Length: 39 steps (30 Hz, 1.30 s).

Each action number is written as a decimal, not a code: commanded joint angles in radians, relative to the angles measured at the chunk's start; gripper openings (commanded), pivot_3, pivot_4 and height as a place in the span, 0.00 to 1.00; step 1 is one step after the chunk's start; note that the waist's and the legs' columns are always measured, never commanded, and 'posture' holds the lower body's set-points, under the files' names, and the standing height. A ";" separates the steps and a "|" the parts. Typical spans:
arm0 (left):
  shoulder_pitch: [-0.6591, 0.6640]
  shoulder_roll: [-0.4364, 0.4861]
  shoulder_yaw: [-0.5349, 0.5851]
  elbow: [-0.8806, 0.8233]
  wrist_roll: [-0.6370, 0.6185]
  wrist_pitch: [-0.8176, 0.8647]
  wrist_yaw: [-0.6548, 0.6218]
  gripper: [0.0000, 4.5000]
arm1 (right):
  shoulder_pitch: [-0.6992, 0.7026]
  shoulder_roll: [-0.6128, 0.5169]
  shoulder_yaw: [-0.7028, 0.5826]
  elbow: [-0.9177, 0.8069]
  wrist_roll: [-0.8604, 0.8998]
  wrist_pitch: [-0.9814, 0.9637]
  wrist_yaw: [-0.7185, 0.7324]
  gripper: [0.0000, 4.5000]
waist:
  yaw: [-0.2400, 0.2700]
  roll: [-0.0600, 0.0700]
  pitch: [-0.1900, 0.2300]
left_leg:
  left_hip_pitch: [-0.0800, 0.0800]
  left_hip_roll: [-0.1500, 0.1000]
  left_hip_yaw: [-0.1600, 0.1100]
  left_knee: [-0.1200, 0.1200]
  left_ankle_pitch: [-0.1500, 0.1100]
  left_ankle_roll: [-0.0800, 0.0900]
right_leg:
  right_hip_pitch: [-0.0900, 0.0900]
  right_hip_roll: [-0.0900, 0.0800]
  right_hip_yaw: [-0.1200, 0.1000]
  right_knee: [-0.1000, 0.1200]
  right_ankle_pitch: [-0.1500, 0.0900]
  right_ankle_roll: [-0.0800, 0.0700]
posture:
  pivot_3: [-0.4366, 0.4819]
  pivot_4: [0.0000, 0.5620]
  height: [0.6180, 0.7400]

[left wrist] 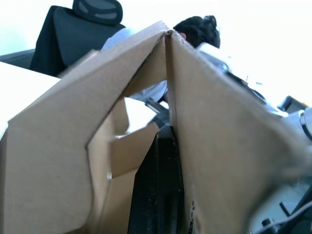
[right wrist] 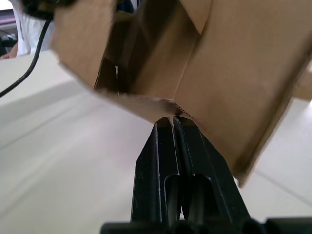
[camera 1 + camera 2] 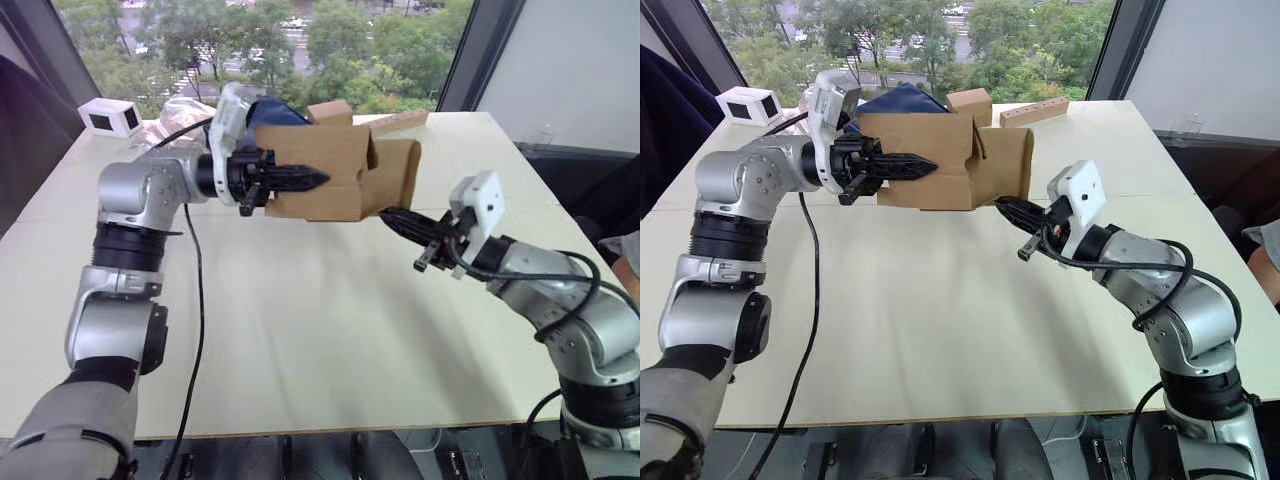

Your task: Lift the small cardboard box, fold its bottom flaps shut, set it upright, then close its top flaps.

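Both grippers touch the corrugated cardboard box [image 3: 340, 175] above the desk [image 3: 330, 330] — left gripper [image 3: 315, 181] on its side wall, right gripper [image 3: 388, 214] on its lower corner, fingers closed.

Silver-grey jointed arms [image 3: 130, 250] — black fingers [image 3: 295, 180], cables.

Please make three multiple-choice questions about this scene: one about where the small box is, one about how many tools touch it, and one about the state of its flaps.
1. Where is the box?
A. flat on the table
B. held up above the table
C. on the floor

2. How many tools touch the box?
A. none
B. one
C. two

3. How are the flaps at the box's right end?
A. open
B. folded shut
C. torn off

Answers:
1. B: bare table shows below the box.
2. C: the left tool lies against its front wall, and the right tool meets its lower edge.
3. A: the right wrist view looks past spread flaps into the hollow inside.
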 commanded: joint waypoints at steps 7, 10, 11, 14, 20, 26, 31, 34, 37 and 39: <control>-0.004 0.013 0.003 -0.052 -0.014 0.012 -0.002 0.00 | -0.055 0.078 0.034 0.003 0.013 -0.023 0.040 0.01 | 0.001 0.000 0.000 | 0.000 0.000 0.000 0.000 0.000 0.000 | 0.000 0.000 0.000 0.000 0.000 0.000 | 0.48 0.27 1.00; 0.001 0.011 0.001 -0.058 -0.013 0.013 -0.001 0.00 | -0.058 0.095 0.047 0.007 0.006 -0.026 0.050 0.01 | 0.000 0.000 0.000 | 0.000 0.000 0.000 0.000 0.000 0.000 | 0.000 0.000 0.000 0.000 0.000 0.000 | 0.48 0.27 1.00; 0.003 0.010 0.001 -0.059 -0.014 0.014 0.000 0.00 | -0.061 0.101 0.052 0.009 0.002 -0.029 0.052 0.01 | 0.000 0.000 0.000 | 0.000 0.000 0.000 0.000 0.000 0.000 | 0.000 0.000 0.000 0.000 0.000 0.000 | 0.48 0.27 1.00; 0.009 0.008 0.000 -0.063 -0.016 0.015 0.002 0.00 | -0.068 0.112 0.057 0.015 -0.005 -0.034 0.055 0.01 | 0.000 0.000 0.000 | 0.000 0.000 0.000 0.000 0.000 0.000 | 0.000 0.000 0.000 0.000 0.000 0.000 | 0.48 0.27 1.00; 0.013 -0.001 0.002 -0.049 -0.008 0.001 0.013 0.00 | -0.065 0.091 0.034 0.000 -0.005 -0.030 0.067 0.01 | 0.001 0.000 0.000 | 0.000 0.000 0.000 0.000 0.000 0.000 | 0.000 0.000 0.000 0.000 0.000 0.000 | 0.48 0.27 1.00; 0.011 0.005 0.015 -0.035 -0.005 -0.009 0.018 0.00 | -0.023 -0.070 -0.156 -0.059 0.103 0.054 0.112 0.01 | 0.004 0.000 0.000 | -0.001 -0.001 -0.001 0.001 0.000 0.000 | 0.000 -0.001 0.000 0.000 0.000 0.000 | 0.48 0.27 1.00; 0.012 0.006 0.011 -0.041 -0.011 -0.006 0.012 0.00 | -0.026 -0.099 -0.334 0.031 0.287 0.122 0.097 0.01 | 0.001 0.000 0.000 | -0.001 0.000 -0.001 0.001 0.000 0.000 | 0.000 0.000 -0.001 0.000 0.000 0.000 | 0.48 0.27 1.00; 0.006 0.003 0.009 -0.041 -0.011 -0.009 0.009 0.00 | -0.034 -0.076 -0.330 0.143 0.209 0.053 0.079 0.01 | -0.002 0.000 0.000 | 0.000 0.000 0.000 0.001 0.000 0.000 | 0.000 0.000 0.000 0.000 0.000 0.000 | 0.48 0.27 1.00; -0.003 0.001 0.011 -0.042 -0.014 -0.005 0.009 0.00 | -0.041 -0.078 -0.257 0.225 0.097 -0.014 0.079 0.01 | 0.000 0.000 0.000 | 0.000 0.000 0.000 0.001 0.000 0.000 | 0.000 0.000 0.000 0.001 0.000 0.000 | 0.48 0.27 1.00; -0.003 0.000 0.011 -0.053 -0.018 0.001 0.009 0.00 | -0.074 -0.061 -0.187 0.304 0.002 -0.068 0.063 0.01 | -0.002 0.000 0.000 | 0.000 0.000 0.001 0.001 0.000 0.000 | 0.000 0.000 0.000 0.001 0.000 0.000 | 0.48 0.27 1.00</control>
